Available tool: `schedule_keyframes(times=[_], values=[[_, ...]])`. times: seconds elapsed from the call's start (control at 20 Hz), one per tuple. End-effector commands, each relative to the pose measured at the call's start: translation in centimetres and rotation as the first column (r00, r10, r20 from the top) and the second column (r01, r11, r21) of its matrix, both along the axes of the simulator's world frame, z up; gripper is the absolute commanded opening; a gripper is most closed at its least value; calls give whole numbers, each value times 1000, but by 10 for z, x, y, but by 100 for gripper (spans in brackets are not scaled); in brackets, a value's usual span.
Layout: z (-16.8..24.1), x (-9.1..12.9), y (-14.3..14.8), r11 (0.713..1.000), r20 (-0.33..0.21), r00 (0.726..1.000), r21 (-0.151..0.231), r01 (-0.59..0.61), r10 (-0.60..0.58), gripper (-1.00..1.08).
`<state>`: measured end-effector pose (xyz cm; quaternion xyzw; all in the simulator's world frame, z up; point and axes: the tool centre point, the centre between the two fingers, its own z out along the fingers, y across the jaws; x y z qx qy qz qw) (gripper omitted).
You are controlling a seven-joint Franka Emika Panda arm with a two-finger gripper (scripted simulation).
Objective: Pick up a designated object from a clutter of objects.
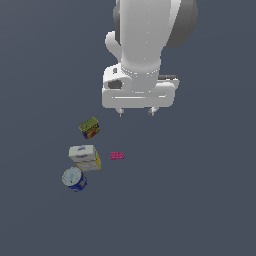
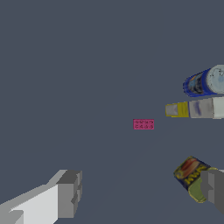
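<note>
Seen in the exterior view at upper centre of the frame: white arm [image 1: 147, 35] descending from the top edge, wrist vertical, claw [image 1: 135, 112] pointing down with two short fingertips [image 1: 120, 113] set apart, nothing between them (released, well above the items). In the wrist view, same spread: one grey finger [image 2: 68, 192] at lower left, the other cut by the lower right edge, wide bare gap between.

Lying on the plain dark grey tabletop [image 1: 200, 200], left of centre in the exterior frame: the olive-topped box [image 1: 89, 128], tilted, orange and red print on its side, below and to the left of the claw, not under it. In the wrist view, found at lower right, just beside the finger there (touching or not, cannot tell).

Below it in the exterior frame, a short gap, then the white-and-yellow box [image 1: 85, 157]; lower still, close against that box, the blue-and-white round can [image 1: 75, 179]. Right of the larger box, apart from it, the flat pink block [image 1: 117, 155], nearest thing to the spot under the claw.

Open tabletop everywhere else: the whole right half of the exterior frame, the lower band, the upper left. No tabletop edge in either view.
</note>
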<state>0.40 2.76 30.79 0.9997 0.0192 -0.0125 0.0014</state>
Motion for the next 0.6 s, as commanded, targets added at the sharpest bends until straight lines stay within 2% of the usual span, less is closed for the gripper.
schedule_keyframes(times=[0.0, 0.3, 0.55], values=[[1, 1, 2, 1000, -1, 1000, 3, -2, 2, 100], [-3, 0, -3, 1000, -1, 1000, 3, 11, -11, 100], [-18, -2, -21, 998, 1, 998, 7, 62, -62, 100]])
